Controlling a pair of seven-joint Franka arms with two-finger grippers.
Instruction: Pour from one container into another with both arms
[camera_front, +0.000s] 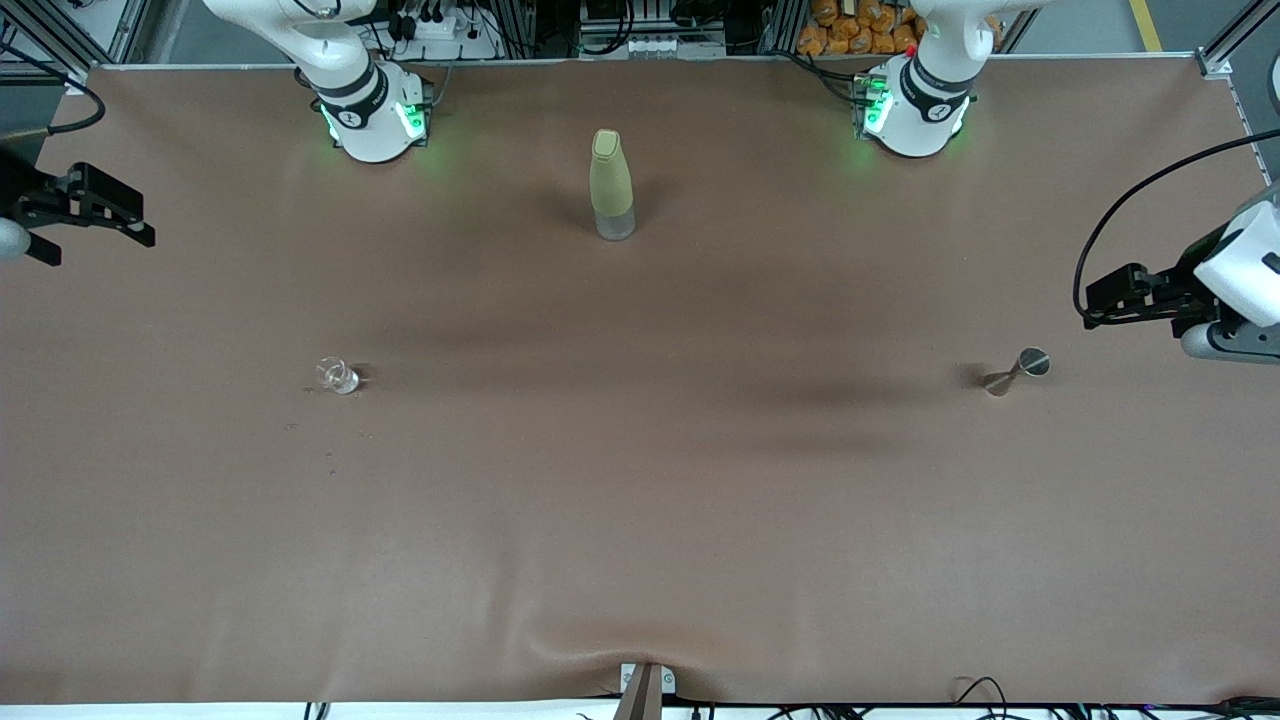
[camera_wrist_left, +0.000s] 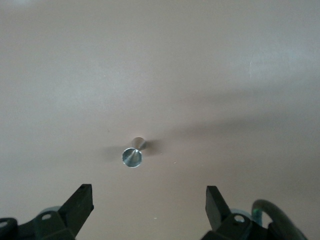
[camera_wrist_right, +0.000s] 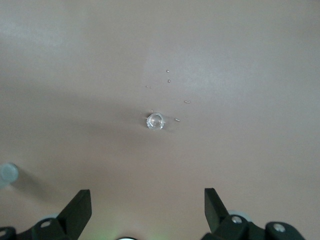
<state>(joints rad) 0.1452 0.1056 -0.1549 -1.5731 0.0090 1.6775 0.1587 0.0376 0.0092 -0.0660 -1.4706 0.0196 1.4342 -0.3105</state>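
Standing upright on the brown worktop (camera_front: 640, 520), an olive-green bottle (camera_front: 611, 185) with a clear base serves as the landmark, sitting between the two robot bases and a little nearer the front camera than they are. A small clear glass cup (camera_front: 339, 376) stands nearer the front camera than the bottle and toward the right arm's end of the worktop, with a few tiny droplets (camera_wrist_right: 178, 119) on the cloth just beside it. A metal jigger (camera_front: 1017, 370) stands about as near the front camera as the cup, toward the left arm's end and well apart from the bottle.

Neither arm holds anything. The left gripper (camera_front: 1105, 298) hangs over the worktop's edge at the left arm's end, well away from the bottle and near the jigger; in the left wrist view its fingers (camera_wrist_left: 80, 202) are spread wide and empty, and the jigger (camera_wrist_left: 133, 154) shows between them, lower down on the cloth. The right gripper (camera_front: 95, 215) hangs over the edge at the right arm's end, also well apart from the bottle; in the right wrist view its fingers (camera_wrist_right: 79, 205) are likewise spread and empty, with the glass cup (camera_wrist_right: 155, 121) on the cloth below.
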